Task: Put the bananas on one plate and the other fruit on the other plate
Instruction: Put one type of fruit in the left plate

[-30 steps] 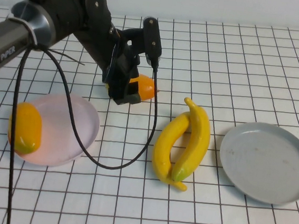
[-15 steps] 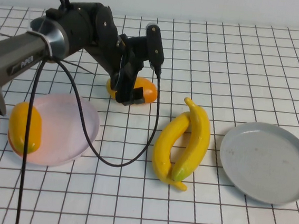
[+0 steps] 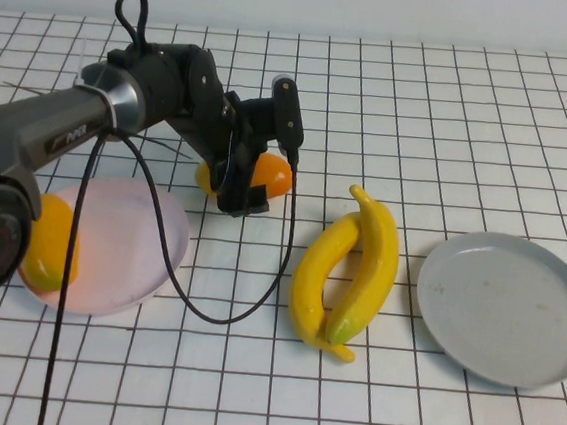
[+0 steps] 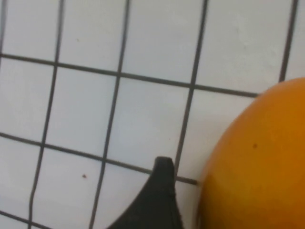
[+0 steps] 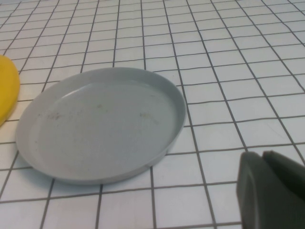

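We are seeing two long yellow plastic bananas (image 3: 346, 274) lying side by side on the white checked worktop (image 3: 453, 118), one plump orange fruit (image 3: 52, 242) on the round pink plate (image 3: 124, 247), and one round grey plate (image 3: 507, 306) sitting bare. Our left hand (image 3: 241, 183) is hanging over a second orange fruit (image 3: 267, 174); its fingers are open. Our right hand (image 5: 274, 191) is waiting near the grey plate, fingers pressed together.

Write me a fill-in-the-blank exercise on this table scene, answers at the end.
1. The grey plate holds ____ fruit.
2. One mango lies on the ____ plate.
3. The two bananas lie between the pink plate and the ____ plate.
4. The left gripper is down at the second ____; the right gripper is beside the grey plate.

Answers: no; pink; grey; mango

table (image 3: 493, 122) | white surface | black grid lines
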Controlling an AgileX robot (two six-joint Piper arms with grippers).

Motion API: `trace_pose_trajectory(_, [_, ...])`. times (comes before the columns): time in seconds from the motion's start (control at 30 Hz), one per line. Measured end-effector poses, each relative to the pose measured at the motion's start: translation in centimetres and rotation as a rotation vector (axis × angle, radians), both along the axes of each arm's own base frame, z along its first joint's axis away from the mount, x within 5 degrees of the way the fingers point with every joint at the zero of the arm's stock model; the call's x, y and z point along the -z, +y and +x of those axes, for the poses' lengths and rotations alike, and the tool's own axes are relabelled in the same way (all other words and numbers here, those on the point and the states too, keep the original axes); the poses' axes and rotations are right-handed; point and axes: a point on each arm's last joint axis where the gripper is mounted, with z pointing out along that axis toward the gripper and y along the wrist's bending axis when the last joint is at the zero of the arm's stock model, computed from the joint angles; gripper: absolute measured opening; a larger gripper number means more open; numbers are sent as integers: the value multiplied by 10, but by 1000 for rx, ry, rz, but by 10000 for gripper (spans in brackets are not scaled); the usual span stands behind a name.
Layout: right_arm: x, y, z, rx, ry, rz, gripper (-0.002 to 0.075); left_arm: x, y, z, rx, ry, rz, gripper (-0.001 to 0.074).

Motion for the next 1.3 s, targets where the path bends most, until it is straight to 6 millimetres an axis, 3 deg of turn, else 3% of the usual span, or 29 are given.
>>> trace_pose_trajectory(0.27, [0,0,0,0,0,0,-16,0,5,2,-34,14,-13,663])
trace_pose_trajectory(0.43, [0,0,0,0,0,0,-16,1,5,2,-80,39,-35,529])
trace_pose_trajectory(0.53, [0,0,0,0,0,0,-16,-2,5,0,-107,58,-57,523])
trace_pose_trajectory(0.77, [0,0,0,0,0,0,-16,-59,10,-14,-208,65,-127,523])
trace_pose_trajectory(0.87, [0,0,0,0,0,0,-16,-89,17,-26,-332,109,-163,523])
trace_pose_trajectory(0.97, [0,0,0,0,0,0,-16,-106,26,-35,-512,166,-183,523])
trace_pose_trajectory(1.13, [0,0,0,0,0,0,-16,-103,42,-44,-949,295,-166,523])
trace_pose_trajectory(1.3, [0,0,0,0,0,0,-16,-90,56,-50,-1197,321,-89,523])
